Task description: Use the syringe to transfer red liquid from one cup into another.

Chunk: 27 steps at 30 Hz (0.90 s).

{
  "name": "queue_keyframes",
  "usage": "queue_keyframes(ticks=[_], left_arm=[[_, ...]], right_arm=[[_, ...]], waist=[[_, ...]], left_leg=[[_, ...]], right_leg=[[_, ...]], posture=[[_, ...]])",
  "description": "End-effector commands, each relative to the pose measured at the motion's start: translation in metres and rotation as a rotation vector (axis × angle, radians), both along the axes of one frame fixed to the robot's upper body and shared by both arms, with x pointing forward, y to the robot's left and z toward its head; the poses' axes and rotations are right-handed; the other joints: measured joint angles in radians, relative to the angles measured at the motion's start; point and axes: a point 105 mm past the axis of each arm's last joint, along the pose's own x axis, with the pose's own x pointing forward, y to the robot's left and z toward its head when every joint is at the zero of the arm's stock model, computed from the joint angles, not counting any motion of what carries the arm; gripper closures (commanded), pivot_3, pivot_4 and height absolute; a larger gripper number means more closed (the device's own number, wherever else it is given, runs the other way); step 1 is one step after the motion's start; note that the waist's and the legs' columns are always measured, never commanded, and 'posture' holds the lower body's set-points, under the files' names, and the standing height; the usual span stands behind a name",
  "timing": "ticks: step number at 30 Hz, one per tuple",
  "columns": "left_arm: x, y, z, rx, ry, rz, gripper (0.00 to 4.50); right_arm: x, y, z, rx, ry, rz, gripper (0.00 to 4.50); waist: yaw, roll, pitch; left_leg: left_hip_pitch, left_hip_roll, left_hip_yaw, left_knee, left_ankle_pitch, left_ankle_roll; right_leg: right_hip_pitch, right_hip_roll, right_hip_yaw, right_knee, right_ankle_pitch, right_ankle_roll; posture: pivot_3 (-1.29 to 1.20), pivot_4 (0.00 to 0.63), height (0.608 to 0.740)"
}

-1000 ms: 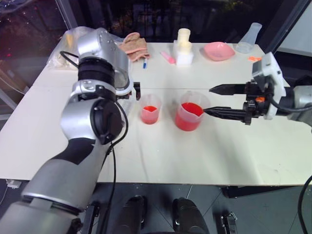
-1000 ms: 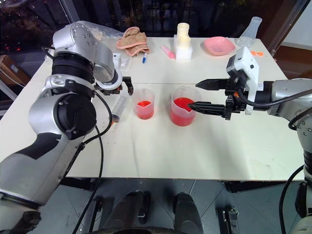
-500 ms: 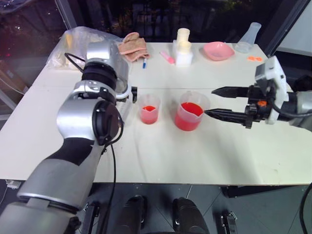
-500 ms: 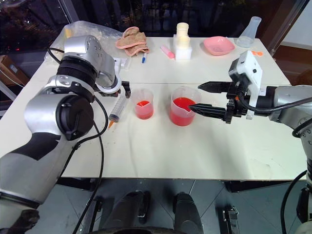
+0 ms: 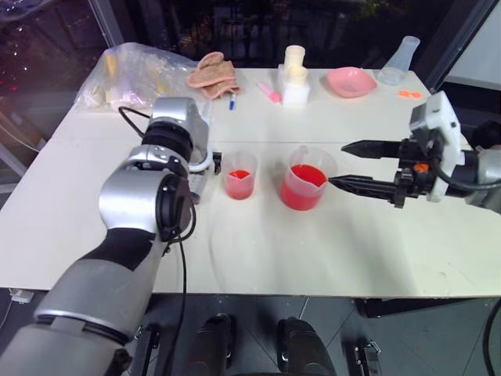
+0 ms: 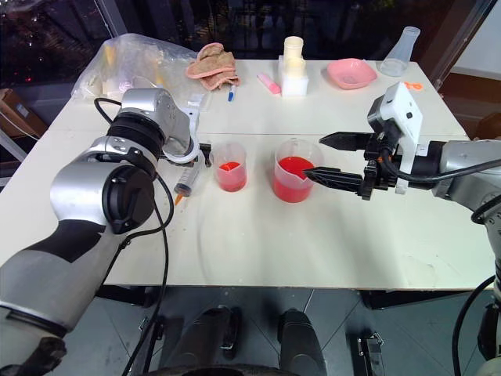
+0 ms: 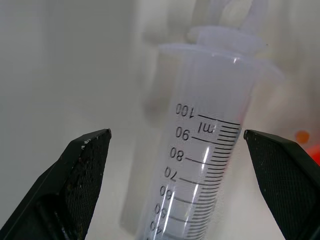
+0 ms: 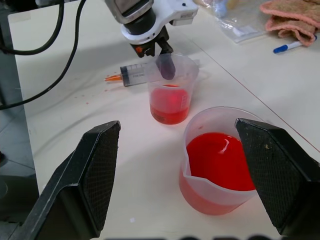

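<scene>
Syringe (image 6: 189, 177) lies flat at left centre of the table (image 6: 313, 243), beside the smaller cup (image 6: 229, 166), orange tip toward the near edge; left gripper (image 7: 177, 165) straddles its barrel, fingers wide apart, not touching; right gripper (image 6: 319, 155) gapes empty at the larger beaker (image 6: 294, 180)'s rim; broad bare tabletop spreads across the lower frame.

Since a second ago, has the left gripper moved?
Yes. The left gripper has come down toward the syringe lying on the table beside the small cup, which has stayed put.
</scene>
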Motion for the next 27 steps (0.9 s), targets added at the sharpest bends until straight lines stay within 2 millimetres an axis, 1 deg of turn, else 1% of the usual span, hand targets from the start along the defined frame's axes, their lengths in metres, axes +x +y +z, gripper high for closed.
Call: queue_keyframes(ticks=[1,3,7,9,14,15,18,21,24,27], left_arm=[[0.005,0.0,0.002,0.003,-0.042,-0.009,0.02],[0.005,-0.001,-0.001,0.003,-0.04,-0.013,0.02],[0.005,-0.001,-0.01,0.007,-0.036,-0.023,1.06],[0.006,-0.001,-0.012,0.009,-0.04,-0.025,1.59],[0.006,0.0,-0.014,0.016,-0.041,-0.025,2.75],[0.007,0.001,-0.014,0.015,-0.044,-0.022,2.92],[0.007,0.005,-0.011,0.012,-0.051,-0.01,2.97],[0.011,0.019,-0.001,0.034,-0.085,0.024,2.99],[0.017,0.041,0.022,0.12,-0.159,0.056,2.99],[0.026,0.054,0.051,0.087,-0.276,0.084,2.99]], right_arm=[[-0.006,-0.001,0.012,-0.016,-0.057,-0.004,0.65],[-0.006,-0.001,0.012,-0.016,-0.057,-0.006,0.65],[-0.006,-0.001,0.013,-0.019,-0.059,-0.012,0.65],[-0.006,-0.001,0.013,-0.019,-0.06,-0.012,0.65],[-0.006,-0.002,0.013,-0.022,-0.061,-0.017,0.65],[-0.006,-0.002,0.013,-0.022,-0.061,-0.017,0.65],[-0.006,-0.001,0.014,-0.023,-0.063,-0.017,0.65],[-0.006,-0.001,0.014,-0.021,-0.066,-0.019,0.65],[-0.005,-0.001,0.014,-0.015,-0.067,-0.018,0.65],[-0.004,0.0,0.013,-0.012,-0.069,-0.016,0.65]], waist=[[0.0,0.0,0.0],[0.0,0.0,0.0],[0.001,0.0,0.0],[0.001,0.0,0.0],[-0.002,0.0,-0.001],[-0.001,0.0,-0.001],[-0.002,0.0,-0.001],[-0.004,0.0,-0.001],[-0.008,0.0,0.0],[-0.002,0.0,0.0]], left_leg=[[0.0,0.0,0.0,0.0,0.0,0.0],[0.0,0.0,0.0,0.0,0.0,0.0],[0.0,0.0,0.0,0.001,0.0,0.0],[0.0,0.0,0.0,0.001,0.0,0.0],[0.0,0.0,0.0,0.001,0.0,0.0],[0.0,0.0,0.0,0.001,0.0,0.0],[0.0,0.0,0.0,0.002,0.0,0.0],[0.0,0.0,0.0,0.002,0.0,0.001],[0.0,0.0,0.002,0.002,0.0,0.0],[0.0,0.0,0.002,0.002,0.0,0.0]], right_leg=[[0.0,0.0,0.0,0.0,0.0,0.0],[0.0,0.0,0.0,0.0,0.0,0.0],[0.0,0.0,0.0,0.001,0.0,0.0],[0.0,0.0,0.0,0.001,0.0,0.0],[0.0,0.0,0.0,0.003,0.0,0.0],[-0.001,0.0,0.0,0.003,0.0,0.0],[-0.001,0.0,0.0,0.004,0.0,0.0],[-0.001,0.0,0.0,0.005,0.0,0.0],[-0.004,0.0,0.001,0.008,0.0,0.0],[-0.004,0.0,0.001,0.009,0.0,0.0]], posture=[[0.0,0.15,0.74],[0.0,0.15,0.74],[0.0,0.15,0.74],[0.0,0.15,0.74],[0.0,0.15,0.74],[0.0,0.15,0.74],[0.0,0.15,0.74],[0.0,0.15,0.74],[0.0,0.15,0.74],[0.0,0.15,0.74]])
